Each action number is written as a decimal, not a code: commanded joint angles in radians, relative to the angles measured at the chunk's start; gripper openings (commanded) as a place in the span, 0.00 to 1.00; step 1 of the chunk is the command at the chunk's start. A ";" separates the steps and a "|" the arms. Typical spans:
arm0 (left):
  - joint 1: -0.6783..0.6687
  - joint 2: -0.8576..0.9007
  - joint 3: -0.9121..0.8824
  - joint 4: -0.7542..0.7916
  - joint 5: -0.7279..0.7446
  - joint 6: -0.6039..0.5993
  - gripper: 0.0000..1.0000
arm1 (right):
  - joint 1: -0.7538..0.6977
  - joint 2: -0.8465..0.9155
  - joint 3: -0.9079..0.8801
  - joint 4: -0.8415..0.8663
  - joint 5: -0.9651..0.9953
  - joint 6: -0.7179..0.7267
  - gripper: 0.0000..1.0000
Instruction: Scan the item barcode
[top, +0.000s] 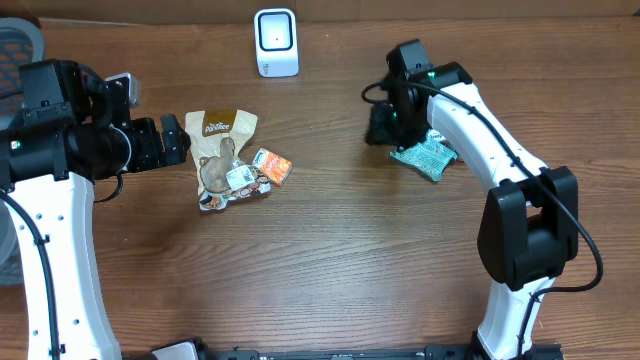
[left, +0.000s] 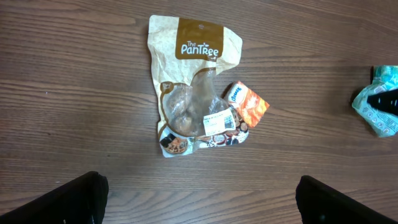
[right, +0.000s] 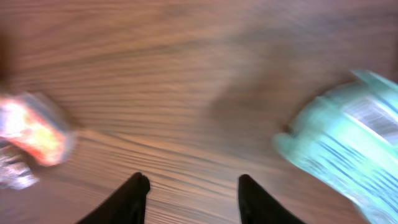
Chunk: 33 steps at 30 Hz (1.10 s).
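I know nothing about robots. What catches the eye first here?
A tan snack pouch lies left of centre with a small orange packet beside its right side, just off the open left gripper. A teal packet lies beneath the right arm, and a white scanner stands at the far edge.

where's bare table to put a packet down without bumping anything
Widest bare wood lies mid-table, between the orange packet and the teal packet, running down to the near edge. Crowded: the brown pouch cluster on the left, and the teal packet under the right arm.
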<state>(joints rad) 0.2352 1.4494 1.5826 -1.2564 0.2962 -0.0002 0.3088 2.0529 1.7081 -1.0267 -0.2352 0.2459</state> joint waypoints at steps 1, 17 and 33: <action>-0.006 -0.003 0.004 0.001 0.008 -0.007 1.00 | 0.032 -0.014 0.019 0.055 -0.175 0.077 0.48; -0.006 -0.003 0.004 0.001 0.008 -0.007 1.00 | 0.246 0.132 0.013 0.346 -0.117 0.239 0.47; -0.006 -0.002 0.004 0.001 0.008 -0.007 1.00 | 0.334 0.248 0.013 0.433 -0.125 -0.016 0.34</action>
<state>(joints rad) 0.2352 1.4494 1.5826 -1.2564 0.2962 -0.0002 0.6136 2.2944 1.7119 -0.5915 -0.3553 0.3176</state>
